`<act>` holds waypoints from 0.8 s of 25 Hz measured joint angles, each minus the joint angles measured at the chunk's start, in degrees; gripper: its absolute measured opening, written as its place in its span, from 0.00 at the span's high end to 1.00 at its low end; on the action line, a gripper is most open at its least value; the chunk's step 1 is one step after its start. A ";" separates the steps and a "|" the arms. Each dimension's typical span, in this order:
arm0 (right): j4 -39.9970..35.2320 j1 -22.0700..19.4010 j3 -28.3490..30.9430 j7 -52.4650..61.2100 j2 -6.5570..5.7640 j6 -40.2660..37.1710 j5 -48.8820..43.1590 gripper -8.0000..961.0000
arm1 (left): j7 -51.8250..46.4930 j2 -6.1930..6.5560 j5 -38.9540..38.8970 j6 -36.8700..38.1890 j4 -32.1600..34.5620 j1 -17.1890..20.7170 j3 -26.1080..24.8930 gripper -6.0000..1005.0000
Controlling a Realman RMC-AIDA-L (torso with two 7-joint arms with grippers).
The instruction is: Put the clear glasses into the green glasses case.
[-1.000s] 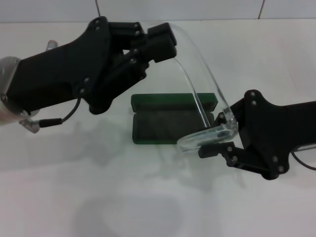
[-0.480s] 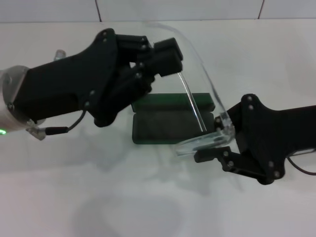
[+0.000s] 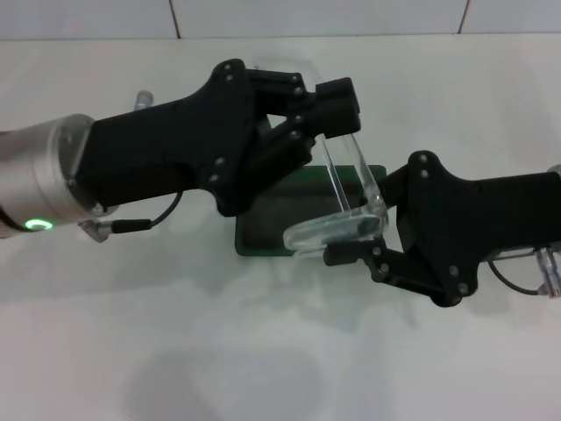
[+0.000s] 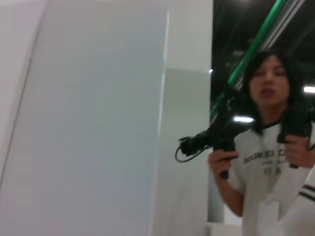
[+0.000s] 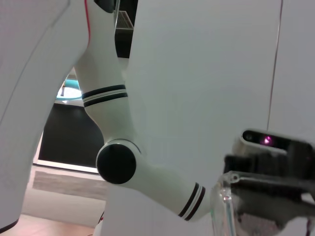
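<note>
White counter fills nearly the whole head view, with a pale tiled wall running along the top edge. Just above the middle of the frame lies the green glasses case, open, its dark inside facing up and its lid standing behind it; part of it is covered by the two arms above.

From the left side of the frame the left gripper reaches in toward the centre, its black fingers pinched narrow on the upper end of the clear glasses. From the right side comes the right gripper, its fingers closed narrow on the lower end of the same glasses, at the lens. Between the two grips the glasses hang in the air over the right half of the open case, one thin clear arm running down from the left gripper to the curved lens by the right one. Whether any part of the glasses touches the case I cannot tell.

Toward the lower right of the right wrist view, a clear curved edge of the glasses shows beside a dark gripper part, with white robot body filling most of that frame.

A plain white panel fills most of the left wrist view, and at its right edge stands a person in a white shirt holding dark handles; neither glasses nor case appears there.
</note>
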 joint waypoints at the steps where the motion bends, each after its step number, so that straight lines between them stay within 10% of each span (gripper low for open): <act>1: 0.00 0.03 -0.02 0.00 0.00 0.01 0.21 0.87 | 0.00 0.00 0.00 0.00 0.00 0.00 0.00 0.92; 20: -0.02 0.06 0.20 -1.62 -0.06 0.95 1.89 0.87 | 0.78 0.20 2.84 -1.03 0.00 0.27 0.34 0.92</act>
